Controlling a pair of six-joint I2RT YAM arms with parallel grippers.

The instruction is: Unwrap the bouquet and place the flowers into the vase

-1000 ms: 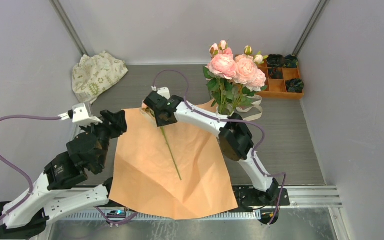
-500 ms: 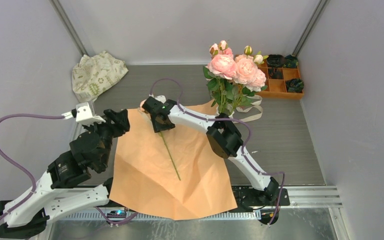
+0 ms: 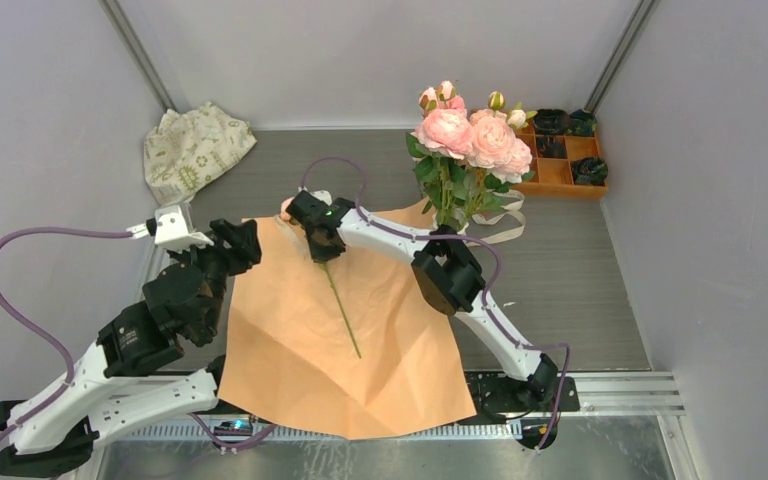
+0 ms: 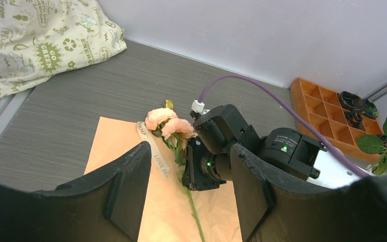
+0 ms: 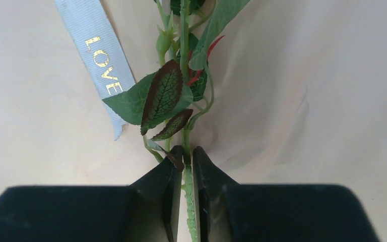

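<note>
My right pincer (image 5: 184,161) is clamped on the stem of the loose flower (image 4: 169,121), just below its lowest leaves. My left pincer (image 4: 190,151) hangs with its fingers apart at the left edge of the wrapping paper (image 3: 380,350), holding nothing.

The loose flower lies on the paper mid-bench, with its blooms toward the far edge and its cut end toward the near edge. The other flowers (image 3: 470,140) stand in the vase (image 3: 449,217), toward the far right corner beside the orange compartment tray (image 3: 560,160).

To do this well, I judge that I should lift straight up until the stem clears the sheet. Then I would tip the stem upright, carry it right and lower the cut end into a gap between the standing stems. The grip is high on the stem, so the long tail will swing, and slow turns suit it. The vase looks small and top-heavy under that bunch, so nudging it could tip it.

The stem is thin, green and finely ridged, and probably slippery plastic. The leaves are veined and some are flushed dark red. The paper is matte, peach-orange and creased, and light enough to drag along if a leaf snags it. A flat grey-cream ribbon (image 5: 101,55) printed LOVE in gold lies beside the leaves. I judge it should stay out of the lift.
</note>
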